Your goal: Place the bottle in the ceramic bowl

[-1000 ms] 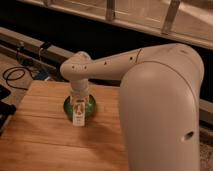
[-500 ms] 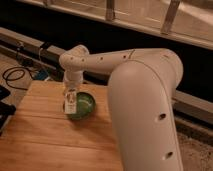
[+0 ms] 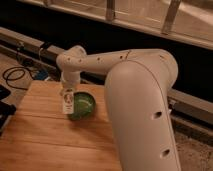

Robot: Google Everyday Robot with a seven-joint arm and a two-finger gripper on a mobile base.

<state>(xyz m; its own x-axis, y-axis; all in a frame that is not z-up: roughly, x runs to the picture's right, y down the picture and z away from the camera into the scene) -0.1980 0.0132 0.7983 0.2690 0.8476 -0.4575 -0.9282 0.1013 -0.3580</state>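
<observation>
My gripper [image 3: 67,102], small and white with a pale label and dark markings, hangs upright under the arm's wrist. My gripper [image 3: 67,94] is opening, at the left rim of the ceramic bowl [image 3: 83,106]. The bowl is round, glossy green inside, and sits on the wooden table [image 3: 45,135]. The gripper's lower end is level with the bowl's left rim; I cannot tell whether it touches it. The large white arm [image 3: 140,100] reaches in from the right and hides the table's right side.
A black cable [image 3: 12,75] lies on the floor at the left beyond the table. A dark object [image 3: 4,109] stands at the table's left edge. A dark rail [image 3: 30,42] and a wall run behind the table.
The gripper has moved from over the bowl's middle to the bowl's left rim. The bowl has not moved.
</observation>
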